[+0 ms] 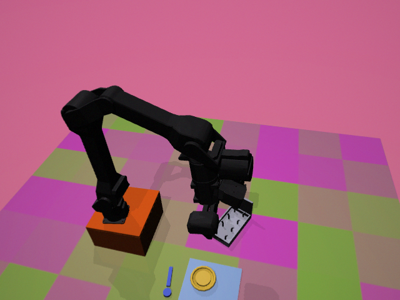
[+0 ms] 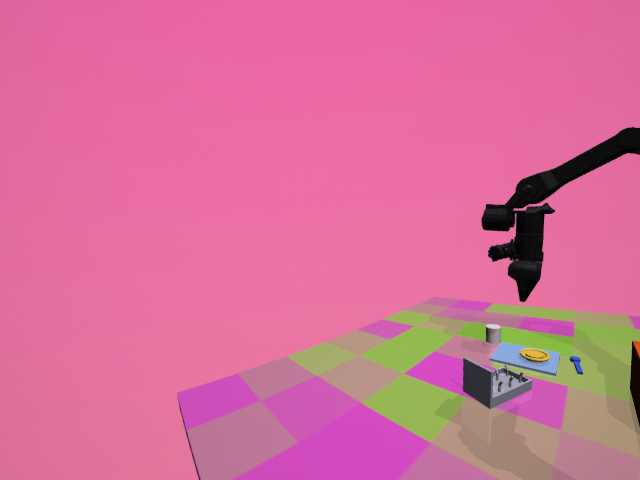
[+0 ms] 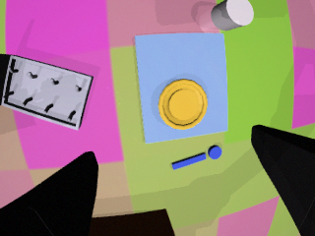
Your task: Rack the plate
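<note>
The yellow plate (image 1: 202,278) (image 2: 535,354) (image 3: 184,104) lies flat on a light blue mat (image 1: 227,284) (image 2: 506,353) (image 3: 182,54). The grey dish rack (image 1: 248,206) (image 2: 476,383) (image 3: 64,95) stands apart from the mat, with short dark rails on its floor and a tall panel at one end. Its slots hold nothing that I can see. My gripper (image 2: 523,298) (image 3: 175,147) is open and empty, pointing down high above the table. In the wrist view the plate shows beyond the gap between the fingertips, and the rack is off to the left. In the top view the gripper hides part of the rack.
A blue spoon-like piece (image 1: 169,276) (image 2: 578,365) (image 3: 189,161) lies beside the mat. A grey-white cylinder (image 2: 493,334) (image 3: 233,15) stands near the mat's far corner in the wrist view. The arm's base stands on an orange block (image 1: 145,200) (image 2: 636,361).
</note>
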